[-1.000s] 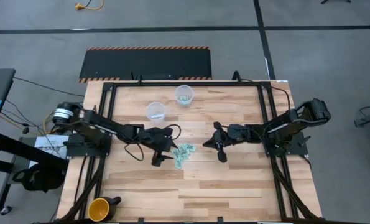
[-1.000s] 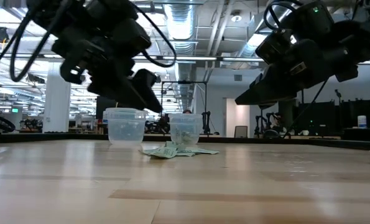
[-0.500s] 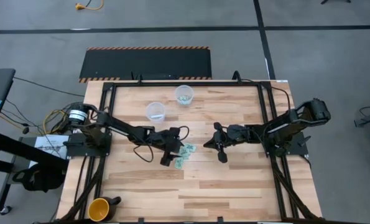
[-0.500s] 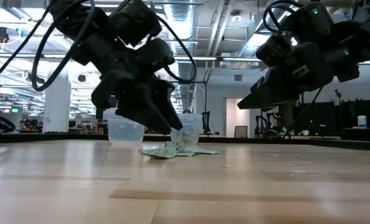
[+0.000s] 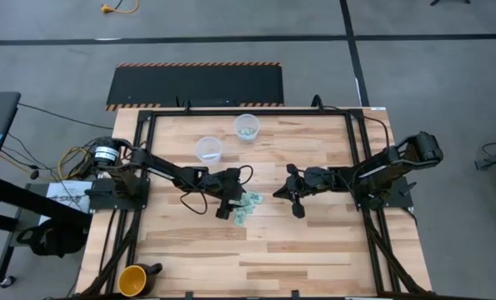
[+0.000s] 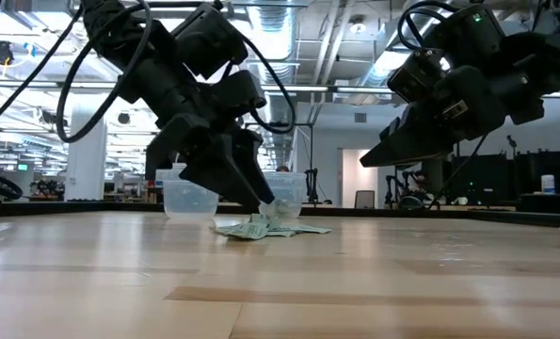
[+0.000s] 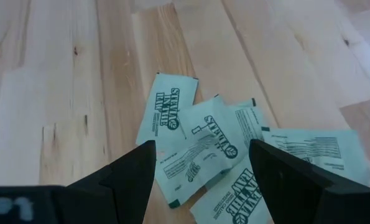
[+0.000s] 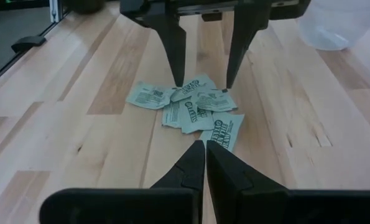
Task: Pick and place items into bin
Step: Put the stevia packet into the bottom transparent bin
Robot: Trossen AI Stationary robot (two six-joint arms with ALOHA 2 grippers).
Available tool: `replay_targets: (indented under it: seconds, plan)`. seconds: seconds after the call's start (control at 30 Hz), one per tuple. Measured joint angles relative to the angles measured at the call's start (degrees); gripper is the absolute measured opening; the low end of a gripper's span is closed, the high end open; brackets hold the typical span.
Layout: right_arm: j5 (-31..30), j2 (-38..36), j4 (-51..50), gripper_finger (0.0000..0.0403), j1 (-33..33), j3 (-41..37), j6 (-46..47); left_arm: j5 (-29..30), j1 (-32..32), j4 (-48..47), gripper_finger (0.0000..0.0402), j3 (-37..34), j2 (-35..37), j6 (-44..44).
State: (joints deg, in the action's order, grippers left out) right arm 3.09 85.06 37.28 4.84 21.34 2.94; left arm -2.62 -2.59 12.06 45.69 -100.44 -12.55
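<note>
Right under our left gripper (image 7: pixel 200 163) sit the packets (image 7: pixel 203 152), a small overlapping pile on the table (image 5: pixel 314 250). Its fingers are spread wide, one on each side of the top packet, just above it, not touching yet as far as we can tell. Risk: packets overlap, so closing could pinch two at once, or the tips slide off flat paper and scatter the pile. Flat packets may also slip out on the lift. The cups (image 5: pixel 208 148) stand well beyond the gripper, on the far side of the table, so a loose grip could drop one on the way. Our right gripper (image 8: pixel 205 163) waits just beside the pile, opposite, fingers pressed together, holding nothing.
</note>
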Motion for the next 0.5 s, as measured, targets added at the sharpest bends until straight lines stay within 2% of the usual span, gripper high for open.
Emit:
replay_targets:
  seconds: [0.5]
  plan:
    - [-0.11,0.02,-0.20,0.0010,0.00,0.00,0.02,-0.74,-0.22,-0.12,0.0248,0.02,-0.03,2.77]
